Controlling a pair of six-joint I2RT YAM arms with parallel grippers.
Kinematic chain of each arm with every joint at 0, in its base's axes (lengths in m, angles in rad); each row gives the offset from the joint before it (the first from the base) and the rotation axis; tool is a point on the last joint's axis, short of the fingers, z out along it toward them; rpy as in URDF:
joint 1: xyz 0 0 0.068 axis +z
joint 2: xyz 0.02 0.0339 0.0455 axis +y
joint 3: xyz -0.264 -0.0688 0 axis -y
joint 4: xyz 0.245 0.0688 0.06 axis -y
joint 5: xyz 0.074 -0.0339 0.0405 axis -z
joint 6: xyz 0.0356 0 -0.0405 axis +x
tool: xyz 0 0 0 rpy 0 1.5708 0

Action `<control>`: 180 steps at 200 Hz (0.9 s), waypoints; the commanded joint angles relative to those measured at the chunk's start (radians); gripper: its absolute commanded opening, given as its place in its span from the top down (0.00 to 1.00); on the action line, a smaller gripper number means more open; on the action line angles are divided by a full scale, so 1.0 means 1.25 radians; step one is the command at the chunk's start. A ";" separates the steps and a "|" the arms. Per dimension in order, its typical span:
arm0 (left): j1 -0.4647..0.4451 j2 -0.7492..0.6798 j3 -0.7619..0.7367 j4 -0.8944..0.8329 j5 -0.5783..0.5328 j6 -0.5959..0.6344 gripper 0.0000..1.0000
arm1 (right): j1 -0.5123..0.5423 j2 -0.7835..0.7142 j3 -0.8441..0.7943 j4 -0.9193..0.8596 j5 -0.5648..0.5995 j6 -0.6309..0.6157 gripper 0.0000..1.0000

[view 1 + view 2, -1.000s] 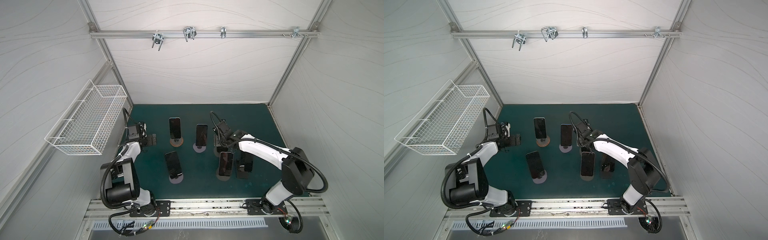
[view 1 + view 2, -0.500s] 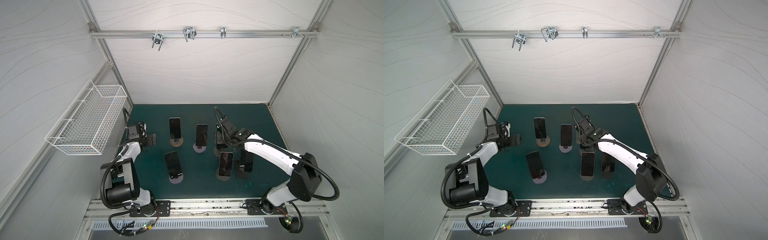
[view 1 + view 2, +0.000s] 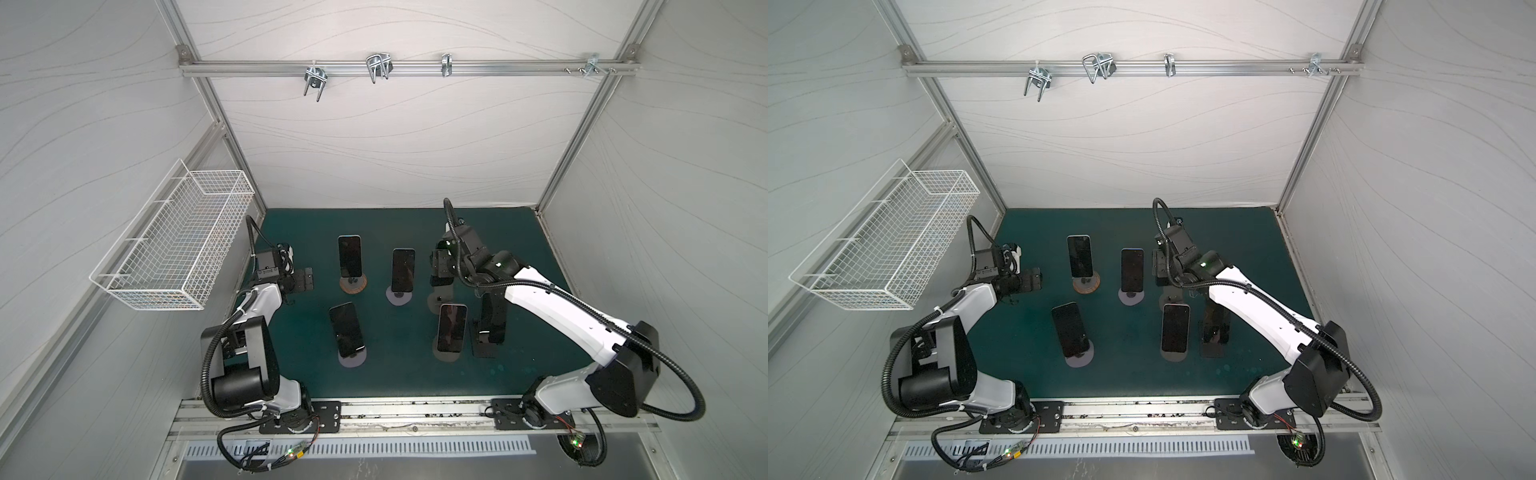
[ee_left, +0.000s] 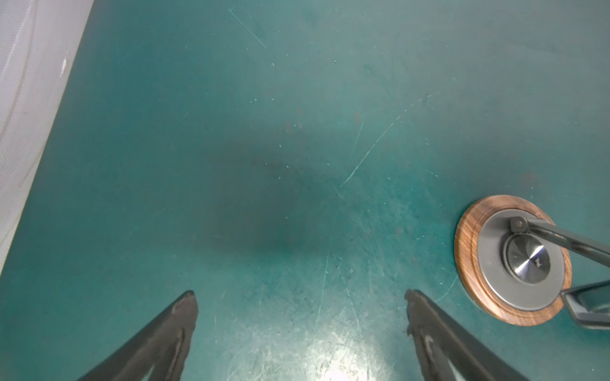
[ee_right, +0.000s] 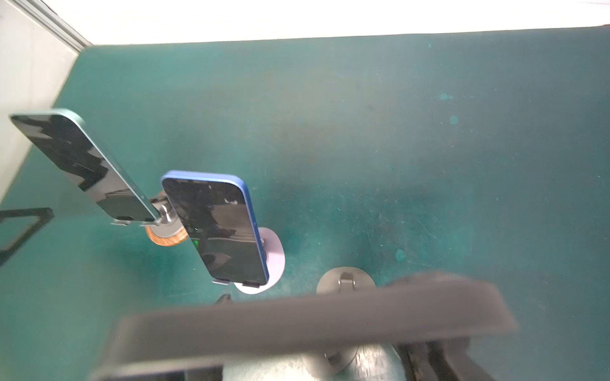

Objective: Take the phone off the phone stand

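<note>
Above a grey stand (image 5: 345,278), right end effector (image 3: 439,266) grips a dark phone (image 5: 297,326).

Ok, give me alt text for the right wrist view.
A blurred dark phone spans the foreground above a round grey stand. Behind it on the green mat, a blue phone and a green-edged phone stand tilted.

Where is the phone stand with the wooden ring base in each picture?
Top view: wooden-ring stand, leftmost in the back row.
Top view: same stand, same spot.
Left wrist: the stand seen close, beside the open left gripper.
Right wrist: its wooden rim peeks out behind the blue phone.
Shared landmark: the green mat.
</note>
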 commanded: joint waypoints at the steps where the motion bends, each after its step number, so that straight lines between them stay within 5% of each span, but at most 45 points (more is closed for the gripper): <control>1: -0.002 -0.015 0.011 0.021 0.006 0.013 0.00 | -0.034 -0.034 0.027 -0.017 -0.028 -0.004 0.35; 180: -0.001 -0.030 -0.004 0.037 -0.011 0.006 0.00 | -0.403 0.054 0.154 -0.170 -0.216 -0.212 0.34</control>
